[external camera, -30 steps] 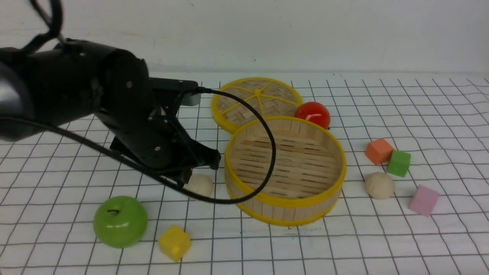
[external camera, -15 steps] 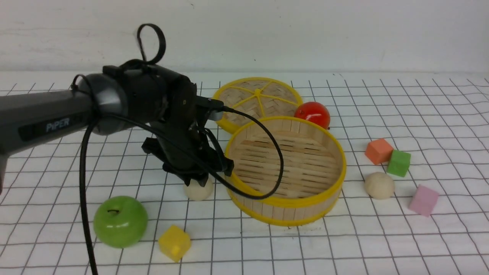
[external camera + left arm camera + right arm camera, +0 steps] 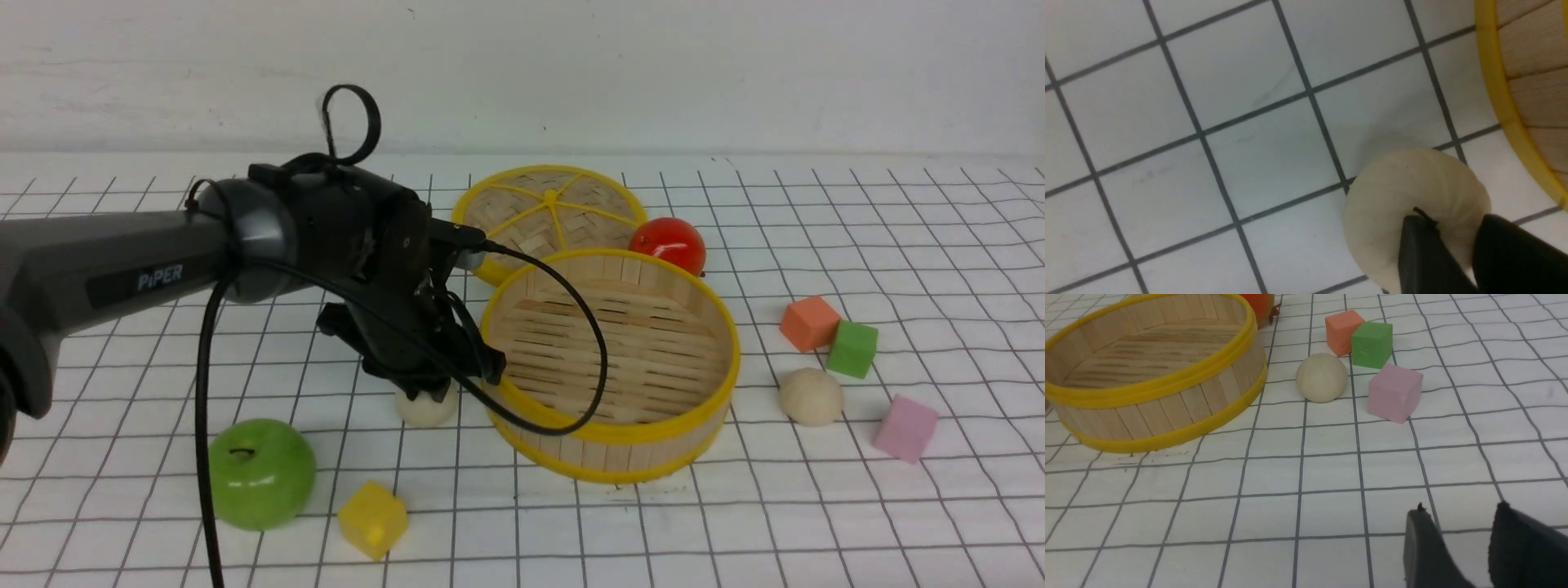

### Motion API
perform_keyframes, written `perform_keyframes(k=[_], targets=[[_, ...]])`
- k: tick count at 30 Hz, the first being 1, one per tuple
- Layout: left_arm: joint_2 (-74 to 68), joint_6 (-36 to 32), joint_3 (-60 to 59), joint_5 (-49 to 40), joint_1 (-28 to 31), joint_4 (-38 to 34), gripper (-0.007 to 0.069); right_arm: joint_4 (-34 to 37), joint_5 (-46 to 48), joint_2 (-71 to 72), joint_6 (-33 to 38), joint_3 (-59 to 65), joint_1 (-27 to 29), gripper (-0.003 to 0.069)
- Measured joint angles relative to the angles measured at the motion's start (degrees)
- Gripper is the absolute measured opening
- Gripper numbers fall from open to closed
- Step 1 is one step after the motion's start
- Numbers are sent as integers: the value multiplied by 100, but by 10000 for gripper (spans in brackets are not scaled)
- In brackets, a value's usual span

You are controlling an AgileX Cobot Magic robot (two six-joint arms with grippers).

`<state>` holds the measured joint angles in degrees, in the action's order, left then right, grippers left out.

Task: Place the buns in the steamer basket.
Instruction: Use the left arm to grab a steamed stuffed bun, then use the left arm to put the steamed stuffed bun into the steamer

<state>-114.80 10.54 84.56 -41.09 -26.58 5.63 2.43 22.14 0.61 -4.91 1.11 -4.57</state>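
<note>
Shifted since the previous front view: left arm (image 3: 318, 224), lower and closer to the steamer basket (image 3: 645, 431); both buns and the basket keep their places.

Left hand (image 3: 1453, 222): just left of the basket, pointing down, fingertips apart over the first bun (image 3: 1392, 196); whether they press on it, cannot tell.
First bun: cream-white, on the bench (image 3: 571, 535), beside the basket's left wall, partly hidden by the fingers.
Steamer basket: upright, yellow-rimmed, slatted floor showing, black cable (image 3: 602, 359) looping in front of it.
Woven lid (image 3: 600, 200): behind the basket and to its left, yellow-spoked.
Red fruit (image 3: 669, 241): glossy, just behind the basket.
Green apple (image 3: 261, 482): left of the basket and nearer the camera.
Yellow block (image 3: 373, 520): between apple and basket, nearer the camera.
Second bun (image 3: 811, 397): on the bench, right of the basket.
Orange block (image 3: 808, 324), green block (image 3: 853, 349): right of the basket, beyond that bun.
Pink block (image 3: 906, 429): farther right.
Right hand (image 3: 1461, 514): fingertips apart, seen in its wrist view.
</note>
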Motion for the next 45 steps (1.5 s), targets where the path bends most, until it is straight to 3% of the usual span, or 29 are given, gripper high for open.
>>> perform_keyframes(k=[3,4,6,21,27,33,40,45], targets=[[0,0,0,32,0,40,99,0,0,0,0,0,0,239],[0,0,0,45,0,79,34,0,0,0,0,0,0,239],[-6,0,0,45,0,91,-11,0,0,0,0,0,0,239],[611,0,0,-432,-5,80,-13,0,0,0,0,0,0,239],[1204,-476,0,-503,-203,-324,-13,0,0,0,0,0,0,239],[1301,-770,21,175,-766,-631,-13,0,0,0,0,0,0,239],[411,-770,260,777,-809,-434,-12,0,0,0,0,0,0,239],[28,-770,446,938,-809,-375,32,0,0,0,0,0,0,239]])
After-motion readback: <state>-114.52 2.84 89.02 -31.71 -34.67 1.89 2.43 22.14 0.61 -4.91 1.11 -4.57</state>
